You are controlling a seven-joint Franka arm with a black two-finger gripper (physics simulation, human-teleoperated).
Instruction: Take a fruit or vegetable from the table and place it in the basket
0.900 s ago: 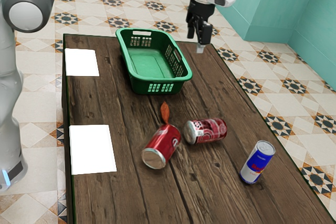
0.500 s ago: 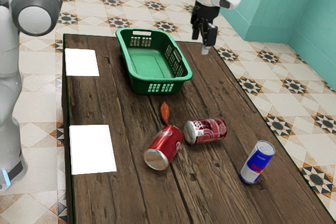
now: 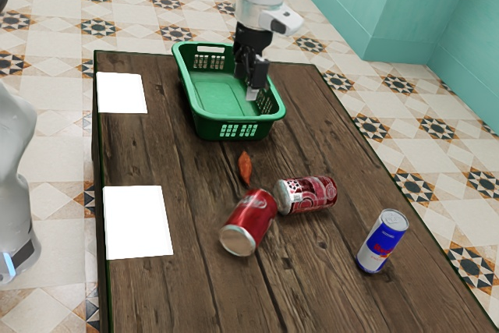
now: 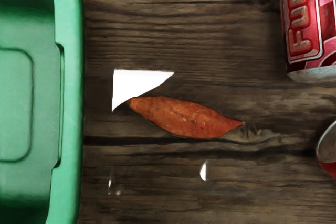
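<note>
Gripper (image 3: 246,86) wide, empty. Your sweet potato (image 4: 185,118) lies on the table (image 3: 195,232), below the hand, between basket (image 4: 68,98) and red can (image 3: 249,222). Long axis runs basket-to-can; you'd likely close across it.

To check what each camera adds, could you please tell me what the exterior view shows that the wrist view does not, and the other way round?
Exterior view: the blue-and-silver can standing upright, two white rectangles on the table, the arm, the gripper, the tiled floor and the teal wall.

Wrist view: a white triangular patch by one end of the orange vegetable, and the wispy root at its other end.

Both: the table, the vegetable, the green basket and the two red cans.
</note>
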